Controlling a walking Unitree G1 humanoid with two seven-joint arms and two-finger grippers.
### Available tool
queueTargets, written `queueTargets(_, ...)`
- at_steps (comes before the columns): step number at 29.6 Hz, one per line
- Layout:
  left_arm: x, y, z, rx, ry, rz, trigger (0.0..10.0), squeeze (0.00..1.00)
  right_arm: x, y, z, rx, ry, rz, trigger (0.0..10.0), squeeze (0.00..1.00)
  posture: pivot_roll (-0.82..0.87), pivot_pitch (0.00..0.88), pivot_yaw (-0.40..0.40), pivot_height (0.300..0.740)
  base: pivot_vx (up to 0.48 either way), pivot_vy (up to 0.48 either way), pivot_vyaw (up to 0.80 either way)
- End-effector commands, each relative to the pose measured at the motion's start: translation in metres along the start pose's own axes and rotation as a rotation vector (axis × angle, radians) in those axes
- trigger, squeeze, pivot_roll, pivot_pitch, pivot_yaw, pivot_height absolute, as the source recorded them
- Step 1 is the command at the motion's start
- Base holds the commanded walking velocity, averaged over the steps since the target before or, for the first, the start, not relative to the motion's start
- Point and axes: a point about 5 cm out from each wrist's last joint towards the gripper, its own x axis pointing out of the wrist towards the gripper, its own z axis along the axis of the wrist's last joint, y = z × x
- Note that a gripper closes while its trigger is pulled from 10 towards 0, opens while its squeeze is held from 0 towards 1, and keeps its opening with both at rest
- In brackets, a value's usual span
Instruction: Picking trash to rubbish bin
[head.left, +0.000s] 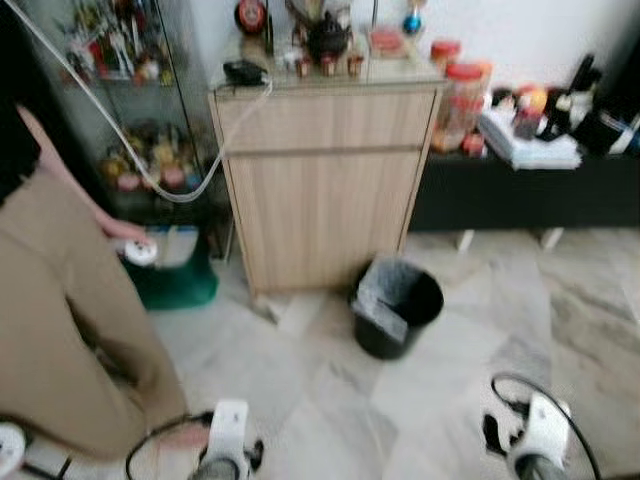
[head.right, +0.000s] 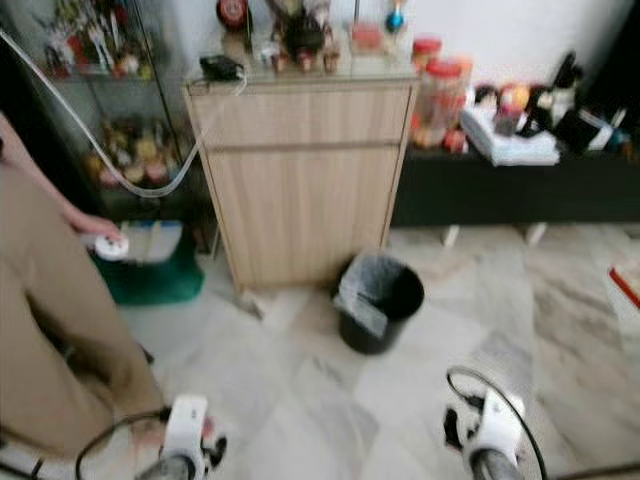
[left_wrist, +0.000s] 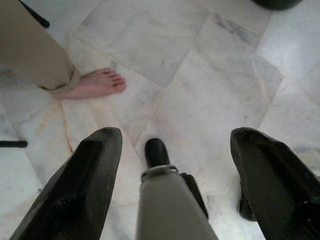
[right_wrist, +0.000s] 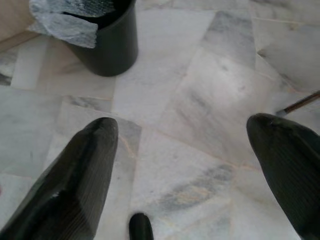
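A black rubbish bin (head.left: 397, 305) stands on the marble floor in front of a wooden cabinet (head.left: 322, 180), with a grey bag or sheet (right_wrist: 65, 20) hanging over its rim. My left gripper (left_wrist: 172, 165) hangs low over the floor, open, nothing between its fingers (left_wrist: 80, 190). My right gripper (right_wrist: 182, 160) is open too and points at the tiles a short way from the bin (right_wrist: 107, 42). Both wrists (head.left: 228, 445) (head.left: 540, 435) show at the lower edge of the head views.
A person in tan trousers (head.left: 60, 330) stands close on my left, a bare foot (left_wrist: 95, 84) on the tiles and a hand holding a white object (head.left: 140, 250). A green box (head.left: 175, 270), a glass display case (head.left: 110, 90) and a low black bench (head.left: 520, 190) with clutter line the wall.
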Motion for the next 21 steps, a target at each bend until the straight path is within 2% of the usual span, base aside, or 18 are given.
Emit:
queueTargets(1,0.0013,-0.0026,0.0047,0.011,-0.007,-0.007,10.0,0.00,0.0010,-0.0007,0.0045,0.006,-0.011,-0.006,10.0,0.00,-0.14,0.018,-0.044,0.740,0.000,0.000,0.00)
queueTargets(21,0.0013,-0.0026,0.0047,0.011,-0.007,-0.007,10.0,0.00,0.0010,-0.0007,0.0045,0.006,-0.011,-0.006,10.0,0.00,-0.14,0.018,-0.044,0.740,0.000,0.000,0.00)
